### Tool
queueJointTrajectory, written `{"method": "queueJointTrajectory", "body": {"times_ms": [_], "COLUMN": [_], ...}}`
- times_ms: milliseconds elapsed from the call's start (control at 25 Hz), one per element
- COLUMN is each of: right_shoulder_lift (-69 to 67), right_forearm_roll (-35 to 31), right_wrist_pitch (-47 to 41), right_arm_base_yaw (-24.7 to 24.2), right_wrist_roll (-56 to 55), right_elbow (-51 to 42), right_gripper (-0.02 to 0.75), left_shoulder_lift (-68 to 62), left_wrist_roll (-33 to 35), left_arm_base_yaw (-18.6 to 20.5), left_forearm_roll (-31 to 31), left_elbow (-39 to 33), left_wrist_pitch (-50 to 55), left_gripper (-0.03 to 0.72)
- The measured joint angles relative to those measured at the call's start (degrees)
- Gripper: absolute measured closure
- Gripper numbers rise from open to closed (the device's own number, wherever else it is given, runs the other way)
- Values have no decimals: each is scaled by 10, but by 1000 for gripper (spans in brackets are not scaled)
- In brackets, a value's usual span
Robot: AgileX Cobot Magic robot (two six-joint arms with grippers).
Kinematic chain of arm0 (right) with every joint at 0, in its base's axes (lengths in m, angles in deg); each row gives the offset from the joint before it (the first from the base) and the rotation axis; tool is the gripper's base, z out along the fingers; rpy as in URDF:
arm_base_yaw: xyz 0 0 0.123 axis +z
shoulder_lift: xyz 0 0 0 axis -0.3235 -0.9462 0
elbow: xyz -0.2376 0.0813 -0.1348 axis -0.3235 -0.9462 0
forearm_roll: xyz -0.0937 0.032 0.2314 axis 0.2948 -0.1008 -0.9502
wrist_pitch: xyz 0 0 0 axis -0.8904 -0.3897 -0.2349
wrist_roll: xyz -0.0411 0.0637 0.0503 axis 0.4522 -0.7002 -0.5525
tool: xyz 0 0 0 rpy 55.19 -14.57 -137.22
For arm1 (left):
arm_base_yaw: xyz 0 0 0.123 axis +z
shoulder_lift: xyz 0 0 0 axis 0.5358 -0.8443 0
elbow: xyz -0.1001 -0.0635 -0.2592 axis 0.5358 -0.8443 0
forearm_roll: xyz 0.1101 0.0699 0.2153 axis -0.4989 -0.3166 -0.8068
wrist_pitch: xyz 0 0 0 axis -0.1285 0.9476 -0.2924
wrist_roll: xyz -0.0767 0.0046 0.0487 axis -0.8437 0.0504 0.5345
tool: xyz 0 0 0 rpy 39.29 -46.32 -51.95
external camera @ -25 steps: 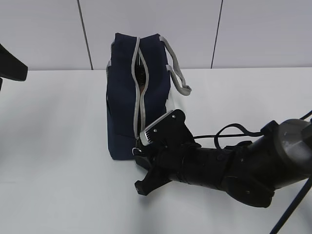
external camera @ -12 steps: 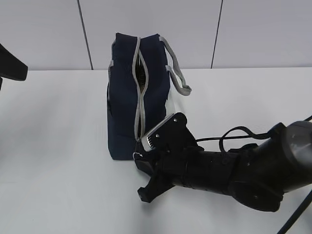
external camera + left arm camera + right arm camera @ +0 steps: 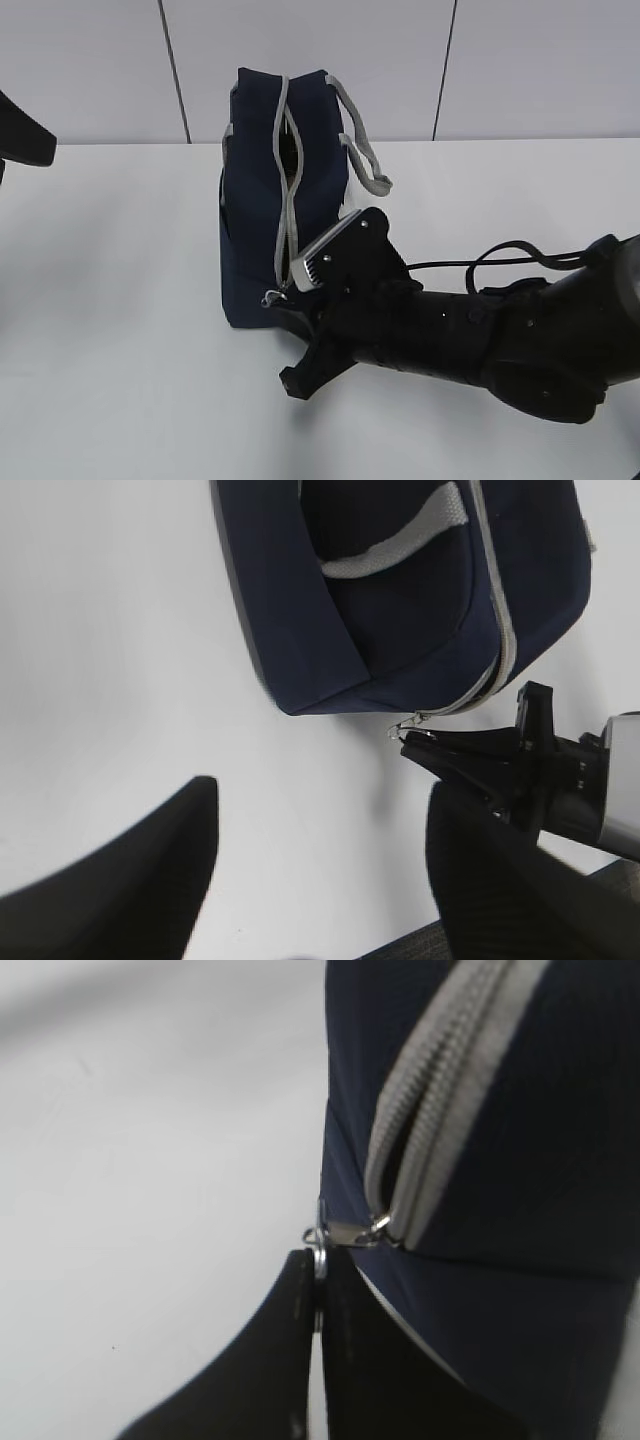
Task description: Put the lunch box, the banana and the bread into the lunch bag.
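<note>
The navy lunch bag [image 3: 262,180] stands upright on the white table [image 3: 120,300]; its grey zipper [image 3: 287,190] runs down the near end and gapes a little near the top. My right gripper [image 3: 318,1260] is shut on the zipper's ring pull [image 3: 319,1243] at the bag's lower near corner [image 3: 272,298]. In the left wrist view the bag [image 3: 400,590], the ring pull [image 3: 400,732] and the right gripper's fingers [image 3: 460,755] show. My left gripper [image 3: 320,830] is open and empty above bare table beside the bag. The lunch box, banana and bread are out of view.
A grey strap handle [image 3: 365,150] hangs off the bag's right side. The right arm [image 3: 480,335] lies across the table's front right. A dark part of the left arm [image 3: 22,130] shows at the far left edge.
My right gripper has shifted slightly left and up at the bag's foot, keeping the ring pull in its grip. The bag stands where it was.
</note>
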Motion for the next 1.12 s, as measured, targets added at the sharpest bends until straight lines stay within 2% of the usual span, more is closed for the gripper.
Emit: {"method": "queueJointTrajectory", "body": {"times_ms": [440,640,800,1120], "right_shoulder_lift": [19,46,57,69], "right_forearm_roll": [13,56,154,428], "right_wrist_pitch": [-23,-26,-32,-13], "right_arm_base_yaw": [0,-11,-39,-87], "right_wrist_roll": [0,-27,-107,-321], "right_elbow": [-1,-1,7,68], "right_gripper": [754,754,754,754], "left_shoulder_lift": [0,0,0,0], "left_wrist_roll": [0,0,0,0], "left_arm_base_yaw": [0,0,0,0], "left_forearm_roll": [0,0,0,0], "left_elbow": [0,0,0,0], "left_wrist_pitch": [0,0,0,0], "left_gripper": [236,236,236,236]}}
